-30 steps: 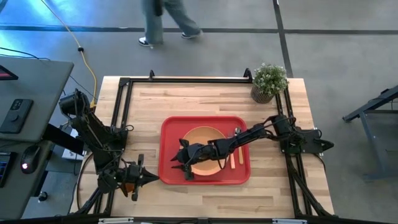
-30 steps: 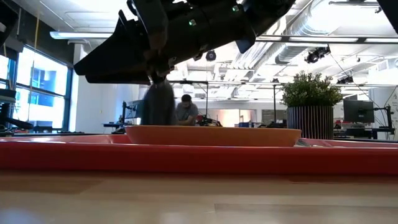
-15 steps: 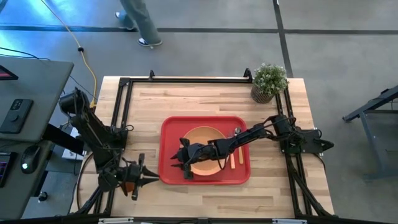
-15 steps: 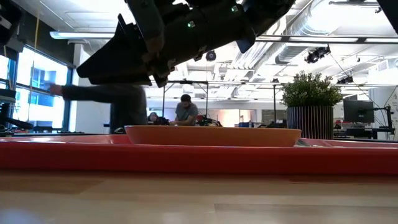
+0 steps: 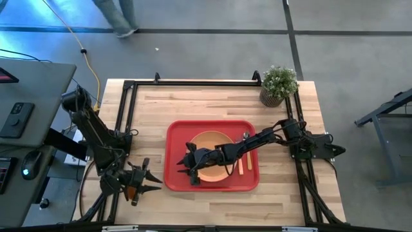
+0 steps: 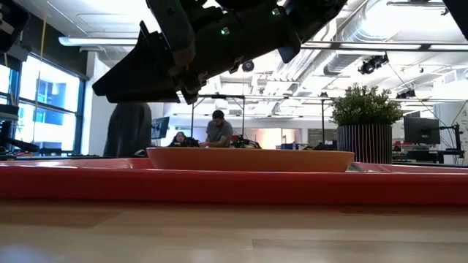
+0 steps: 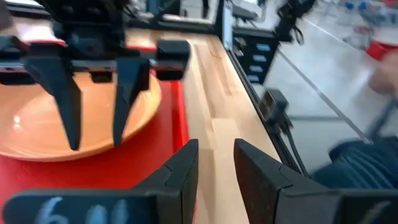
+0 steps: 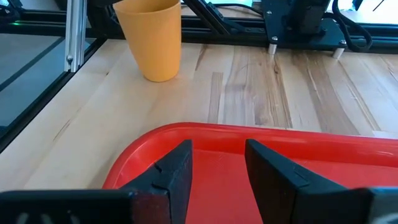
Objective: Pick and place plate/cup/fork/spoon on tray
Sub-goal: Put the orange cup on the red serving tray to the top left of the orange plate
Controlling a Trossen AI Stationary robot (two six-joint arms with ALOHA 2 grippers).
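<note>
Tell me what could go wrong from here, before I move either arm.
1. The cup stands on the table near the left gripper, off the tray; a careless swing of that arm could tip it.
2. That gripper, open, points at the right gripper, open over the tray's left part beside the plate; advancing both could make them collide.

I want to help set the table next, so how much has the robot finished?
Mostly done. The plate, fork and spoon already lie on the tray. Nothing is in hand: the right gripper hangs open and empty over the tray's left side, and the left gripper sits open beside the tray. Left to do: the cup, standing on the table, off the tray.
</note>
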